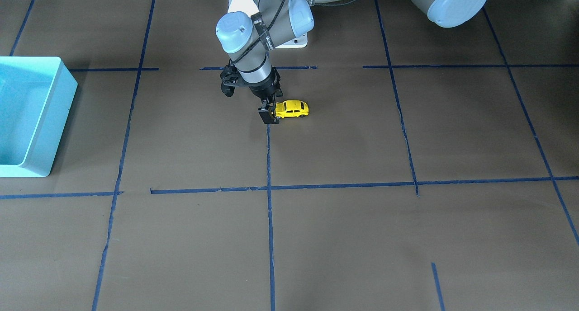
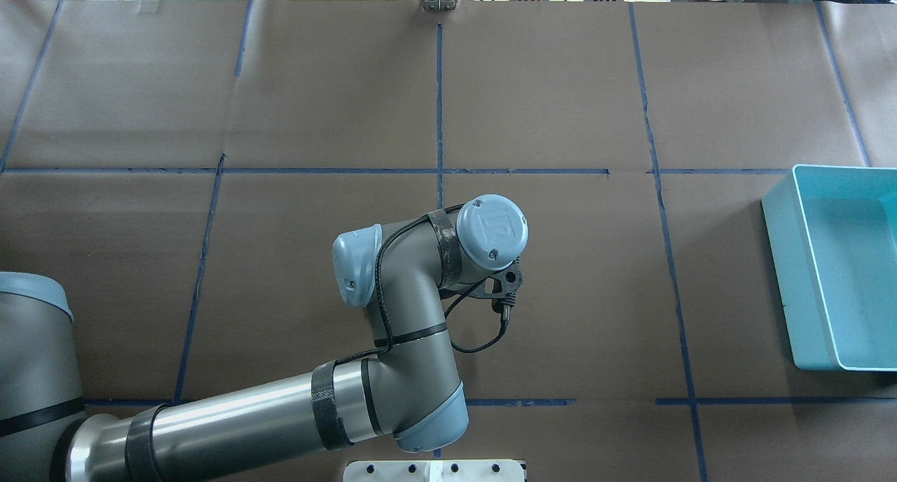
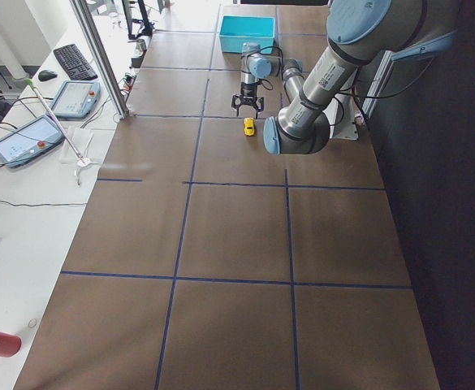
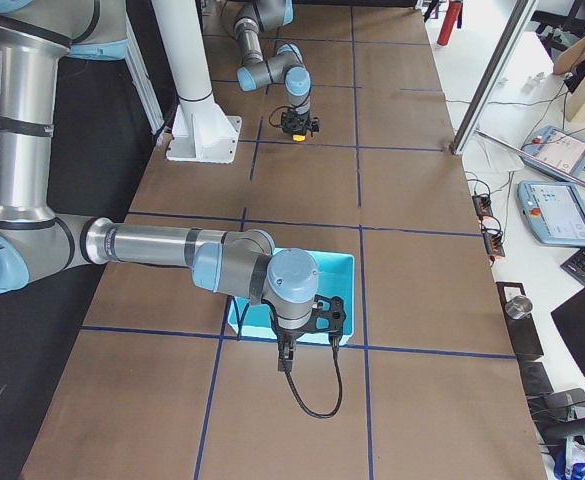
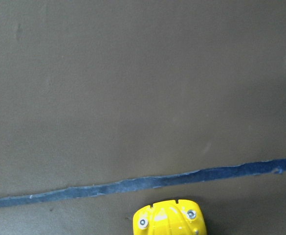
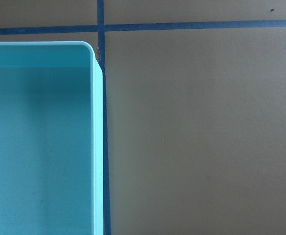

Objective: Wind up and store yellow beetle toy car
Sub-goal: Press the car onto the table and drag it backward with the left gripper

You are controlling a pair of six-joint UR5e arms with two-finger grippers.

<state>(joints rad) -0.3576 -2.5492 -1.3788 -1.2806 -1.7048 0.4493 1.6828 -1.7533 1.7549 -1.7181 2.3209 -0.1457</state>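
Observation:
The yellow beetle toy car (image 1: 294, 108) stands on its wheels on the brown table, beside a blue tape line. My left gripper (image 1: 270, 114) is low over the table and open around the car's end, one dark finger (image 1: 267, 115) in front of it. The rest of the car sticks out sideways. The left wrist view shows only the car's nose with two headlights (image 5: 169, 220) at the bottom edge. In the overhead view the left arm hides the car. My right gripper (image 4: 294, 345) hangs over the near corner of the teal bin; I cannot tell whether it is open.
An empty teal bin (image 1: 43, 121) stands at the table's end on my right, also in the overhead view (image 2: 778, 258) and under the right wrist camera (image 6: 98, 147). Blue tape lines divide the brown table cover. The robot's white base plate (image 1: 301, 42) is just behind the car.

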